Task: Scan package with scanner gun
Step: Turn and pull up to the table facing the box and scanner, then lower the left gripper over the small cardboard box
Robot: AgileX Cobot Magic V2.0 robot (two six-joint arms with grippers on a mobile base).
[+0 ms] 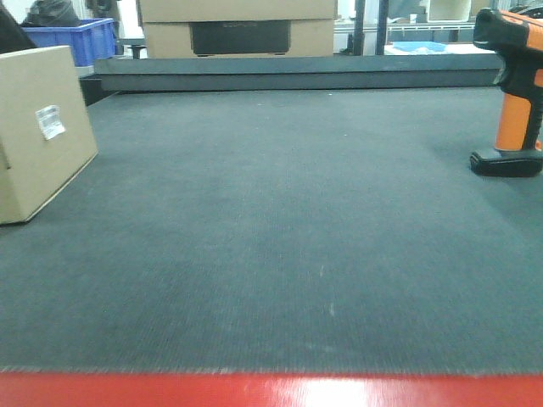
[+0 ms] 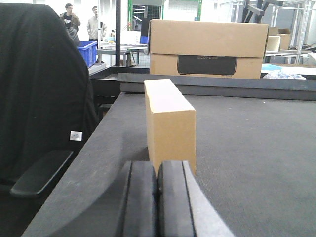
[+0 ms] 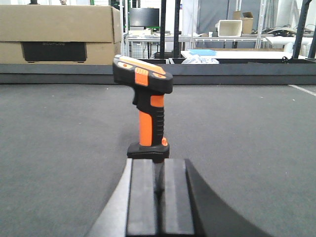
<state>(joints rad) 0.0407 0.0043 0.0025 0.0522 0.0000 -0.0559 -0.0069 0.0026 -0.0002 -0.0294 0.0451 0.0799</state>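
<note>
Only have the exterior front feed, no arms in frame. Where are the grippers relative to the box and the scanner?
Observer: In the left wrist view the left gripper is shut on nothing, aimed at the narrow end of the package just ahead of it.
Operator: Right side?
Observer: In the right wrist view the right gripper is shut too, holding nothing. It is lined up with the scanner gun, which stands directly ahead.
Operator: Anything off the left edge I should know about?
Observer: A black chair sits close to the left edge of the table, beside the package.
</note>
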